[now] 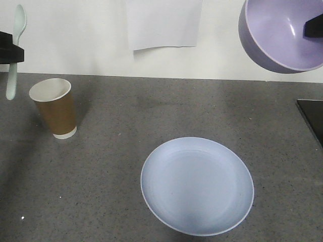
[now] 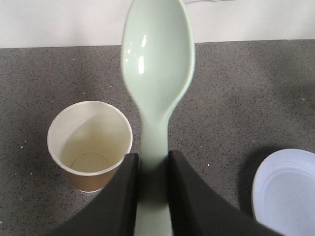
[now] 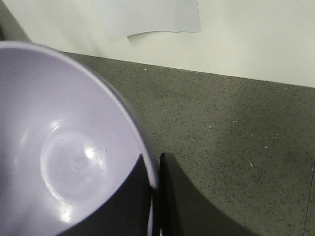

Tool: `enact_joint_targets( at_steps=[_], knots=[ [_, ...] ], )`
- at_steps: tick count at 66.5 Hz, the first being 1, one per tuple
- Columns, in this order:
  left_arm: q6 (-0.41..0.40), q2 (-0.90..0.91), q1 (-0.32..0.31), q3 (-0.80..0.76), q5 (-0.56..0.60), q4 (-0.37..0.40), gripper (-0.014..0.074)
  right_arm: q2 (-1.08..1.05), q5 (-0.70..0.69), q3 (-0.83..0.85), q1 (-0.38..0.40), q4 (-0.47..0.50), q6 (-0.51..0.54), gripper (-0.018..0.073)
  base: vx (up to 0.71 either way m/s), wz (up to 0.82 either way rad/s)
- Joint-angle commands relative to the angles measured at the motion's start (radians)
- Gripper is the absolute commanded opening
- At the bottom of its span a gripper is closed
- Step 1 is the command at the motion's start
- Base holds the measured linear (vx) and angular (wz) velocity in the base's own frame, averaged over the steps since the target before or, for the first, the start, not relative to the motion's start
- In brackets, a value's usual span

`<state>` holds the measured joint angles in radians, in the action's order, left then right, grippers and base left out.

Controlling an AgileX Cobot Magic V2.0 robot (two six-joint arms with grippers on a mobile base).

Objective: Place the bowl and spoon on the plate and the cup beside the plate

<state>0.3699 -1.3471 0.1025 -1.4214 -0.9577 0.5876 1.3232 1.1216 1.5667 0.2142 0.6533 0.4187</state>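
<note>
Left wrist-mounted view: my left gripper pinches the spoon handle, aloft near the cup. My right gripper clamps the bowl rim, raised. The plate lies flat on the countertop.

Lavender bowl, left side of view, interior glossy. Rim pinched between dark fingers of right gripper, outer finger seemingly merging with shadow. Speckled grey counter behind; white wall, paper sheet hanging.

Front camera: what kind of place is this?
Probably a kitchen-like counter, maybe a test setup: speckled grey worktop against a white wall, with a plate and paper cup on it.
</note>
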Motion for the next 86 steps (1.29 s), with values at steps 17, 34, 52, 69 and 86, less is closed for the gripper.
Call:
enact_joint_targets(
  at_steps=[17, 34, 52, 69, 86],
  knots=[
    [0.002, 0.032, 0.002, -0.025, 0.043, 0.045, -0.0006, -0.025, -0.046, 0.029, 0.002, 0.047, 0.003, -0.0006, 0.0, 0.0],
    [0.002, 0.032, 0.002, -0.025, 0.043, 0.045, -0.0006, -0.025, -0.047, 0.029, 0.002, 0.047, 0.003, -0.0006, 0.0, 0.0],
    [0.002, 0.032, 0.002, -0.025, 0.043, 0.045, -0.0006, -0.025, -0.047, 0.029, 0.002, 0.047, 0.003, -0.0006, 0.0, 0.0],
    [0.002, 0.032, 0.002, -0.025, 0.043, 0.045, -0.0006, -0.025, -0.047, 0.029, 0.002, 0.047, 0.003, -0.0006, 0.0, 0.0],
    [0.002, 0.032, 0.002, -0.025, 0.043, 0.045, -0.0006, -0.025, -0.047, 0.029, 0.002, 0.047, 0.003, -0.0006, 0.0, 0.0]
  ],
)
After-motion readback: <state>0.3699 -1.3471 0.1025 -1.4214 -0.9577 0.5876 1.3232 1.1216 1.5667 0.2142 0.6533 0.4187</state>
